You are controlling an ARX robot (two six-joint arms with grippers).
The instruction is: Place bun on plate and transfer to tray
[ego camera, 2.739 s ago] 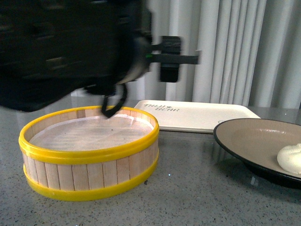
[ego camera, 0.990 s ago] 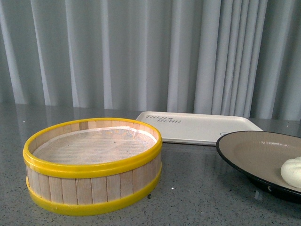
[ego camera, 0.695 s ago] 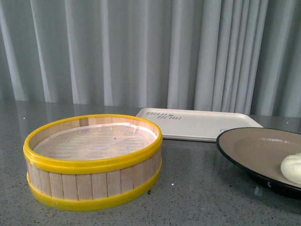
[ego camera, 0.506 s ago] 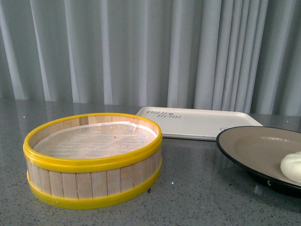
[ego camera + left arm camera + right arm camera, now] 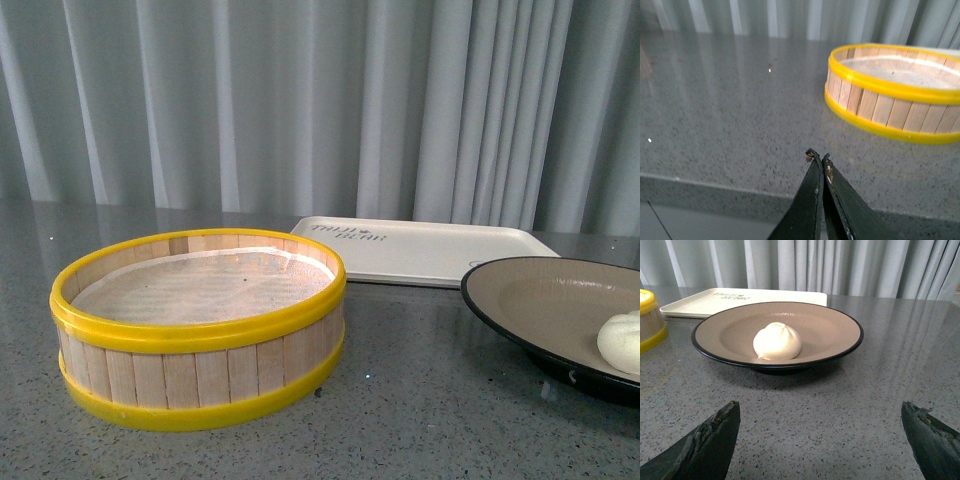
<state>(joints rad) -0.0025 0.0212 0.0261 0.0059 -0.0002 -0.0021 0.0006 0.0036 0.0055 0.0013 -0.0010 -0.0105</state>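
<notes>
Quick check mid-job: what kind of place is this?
Probably a staged food-serving test bench: speckled grey stone counter, pale pleated curtain backdrop, and a yellow-banded wooden steamer basket.

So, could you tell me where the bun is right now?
The bun rests on the plate, at the far right of the front view; the tray lies just behind the plate and the steamer basket stands to its left.

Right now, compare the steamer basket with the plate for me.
The steamer basket has a tall wall of wooden slats with yellow bands; the plate is shallow, beige inside with a black rim. The basket holds only a pale liner; the plate holds the bun. Both are round and sit on the grey speckled table.
</notes>
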